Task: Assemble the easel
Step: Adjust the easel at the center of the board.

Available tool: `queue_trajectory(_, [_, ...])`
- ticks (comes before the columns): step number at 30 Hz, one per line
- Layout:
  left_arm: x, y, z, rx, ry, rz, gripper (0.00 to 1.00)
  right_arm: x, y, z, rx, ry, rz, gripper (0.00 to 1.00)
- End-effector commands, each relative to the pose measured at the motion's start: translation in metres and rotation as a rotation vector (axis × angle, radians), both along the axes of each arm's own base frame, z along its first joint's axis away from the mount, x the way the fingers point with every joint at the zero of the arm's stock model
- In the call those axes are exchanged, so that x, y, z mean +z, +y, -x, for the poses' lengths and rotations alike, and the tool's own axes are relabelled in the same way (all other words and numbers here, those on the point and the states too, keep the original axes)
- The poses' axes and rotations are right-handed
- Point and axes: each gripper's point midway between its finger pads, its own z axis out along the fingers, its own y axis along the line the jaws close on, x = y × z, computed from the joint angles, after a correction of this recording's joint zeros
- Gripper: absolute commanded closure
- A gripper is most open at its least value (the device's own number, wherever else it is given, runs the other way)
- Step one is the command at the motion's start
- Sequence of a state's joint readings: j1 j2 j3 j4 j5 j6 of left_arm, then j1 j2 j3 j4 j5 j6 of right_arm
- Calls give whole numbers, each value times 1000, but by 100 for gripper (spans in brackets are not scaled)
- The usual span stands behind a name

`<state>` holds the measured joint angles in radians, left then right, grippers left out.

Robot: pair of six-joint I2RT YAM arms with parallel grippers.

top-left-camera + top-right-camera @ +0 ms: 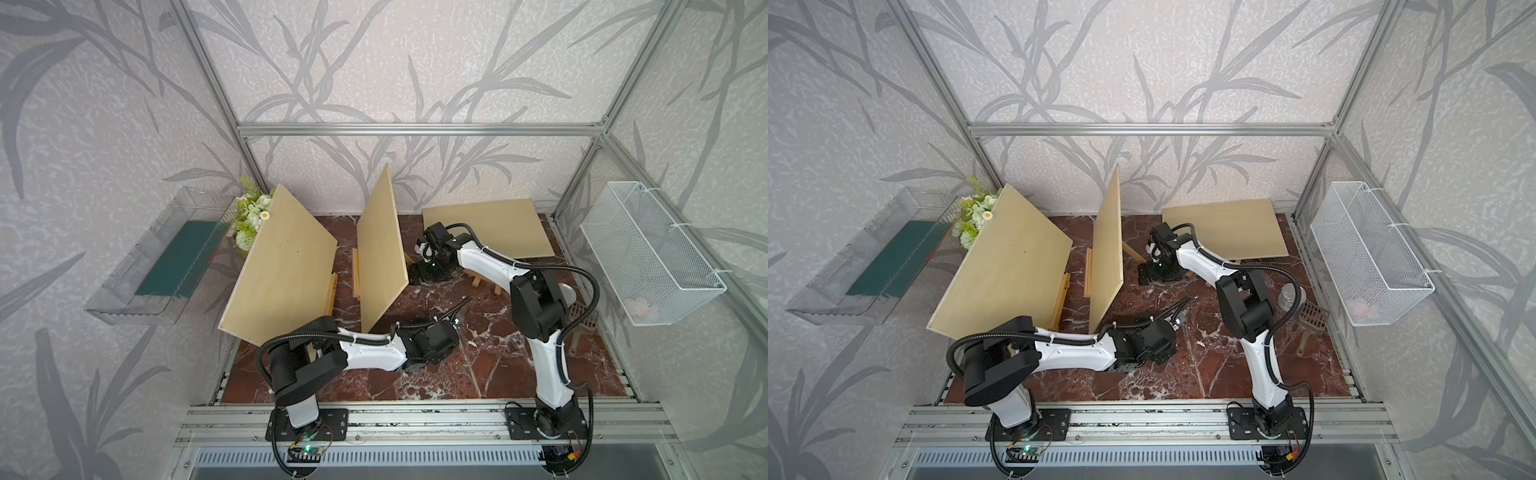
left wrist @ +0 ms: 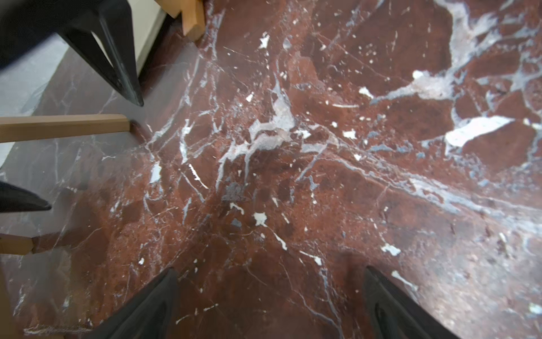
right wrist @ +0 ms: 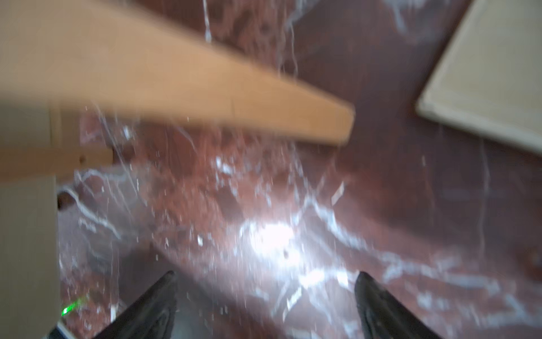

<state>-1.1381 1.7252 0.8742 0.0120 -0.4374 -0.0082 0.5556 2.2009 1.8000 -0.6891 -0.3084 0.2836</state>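
while left end effector (image 2: 271, 271) and right end effector (image 3: 267, 276) stand wide open and empty over the tabletop (image 1: 490, 361), the easel leg (image 3: 234, 97) behind the upright board (image 1: 380, 253) sits just ahead of the right one, which should straddle it squarely before closing.

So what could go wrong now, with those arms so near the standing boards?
The open right gripper hovers close to a tan wooden easel leg beside the middle upright pale plywood board; a bump might topple it. The large leaning pale board sits right by the left arm's black elbow, so lifting that arm could knock it over.
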Motion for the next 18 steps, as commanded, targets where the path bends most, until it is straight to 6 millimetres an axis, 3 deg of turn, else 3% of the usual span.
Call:
queue_trajectory(1, [6, 12, -1, 44, -23, -1, 1, 4, 18, -17, 18, -24, -37, 8])
queue_trajectory(12, [6, 21, -3, 80, -36, -6, 1, -10, 83, -43, 84, -37, -81, 8])
queue_trajectory(18, [5, 28, -6, 118, -44, -6, 1, -15, 105, -63, 66, -63, -121, 8])
